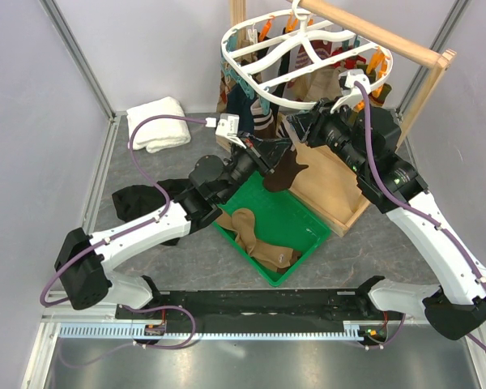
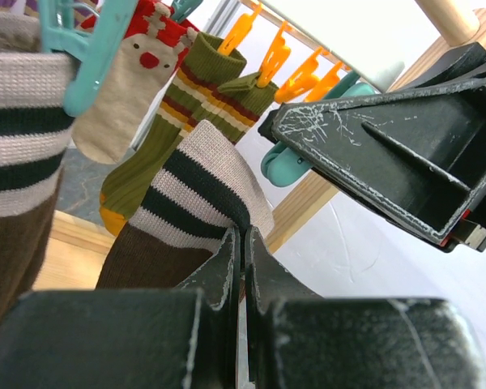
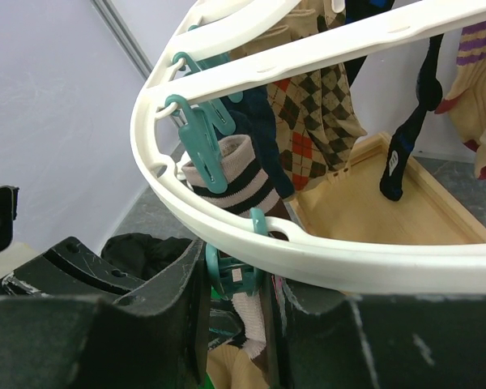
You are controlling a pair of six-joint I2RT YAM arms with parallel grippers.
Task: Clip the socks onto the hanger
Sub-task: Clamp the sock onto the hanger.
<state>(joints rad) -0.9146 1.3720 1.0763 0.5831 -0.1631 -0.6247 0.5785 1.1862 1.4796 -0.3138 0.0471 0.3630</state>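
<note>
Striped sock [image 2: 186, 203] between left fingers [image 2: 217, 279]

Our right gripper [image 3: 239, 279] pinches a teal clip [image 3: 229, 274] hanging under the hanger [image 3: 324, 259] rim, one finger touching each side. A sock [image 3: 251, 320] cuff sits just below that clip, between the fingers. Higher up, a second clip [image 3: 202, 146] grips a striped sock [image 3: 243, 182]. A tray [image 3: 405, 215] lies behind.
</note>
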